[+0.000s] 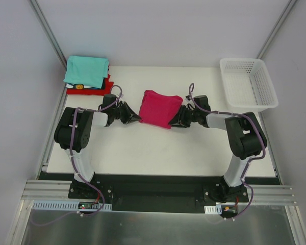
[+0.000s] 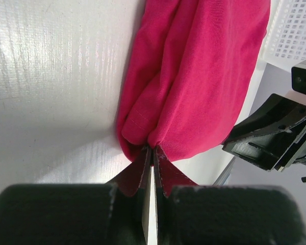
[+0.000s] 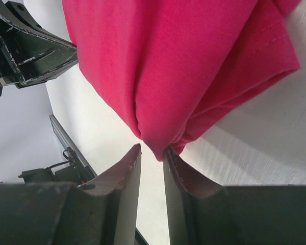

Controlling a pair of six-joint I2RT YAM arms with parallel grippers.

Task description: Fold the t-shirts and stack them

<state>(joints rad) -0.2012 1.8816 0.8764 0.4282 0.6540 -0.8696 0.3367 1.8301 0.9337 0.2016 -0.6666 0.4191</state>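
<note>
One folded magenta-pink cloth t-shirt [image 1: 157, 108] lay mid-table [image 1: 143, 148] between two grippers. The left gripper [image 2: 152, 150] was clamped on its corner; the right gripper [image 3: 152, 149] stood slightly apart, cloth at its tips. Far left sat one stack: teal t-shirt [image 1: 86, 70] topmost, red t-shirt [image 1: 108, 84] and dark-and-white t-shirt [image 1: 74, 87] beneath. One white plastic mesh basket [image 1: 240, 60] stood far right.

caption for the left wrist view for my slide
Left pincer pinches a corner of the folded pink shirt, white table beneath, basket behind.

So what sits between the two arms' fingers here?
Only the folded pink t-shirt, filling the whole stretch between them; the top external view shows it.
</note>
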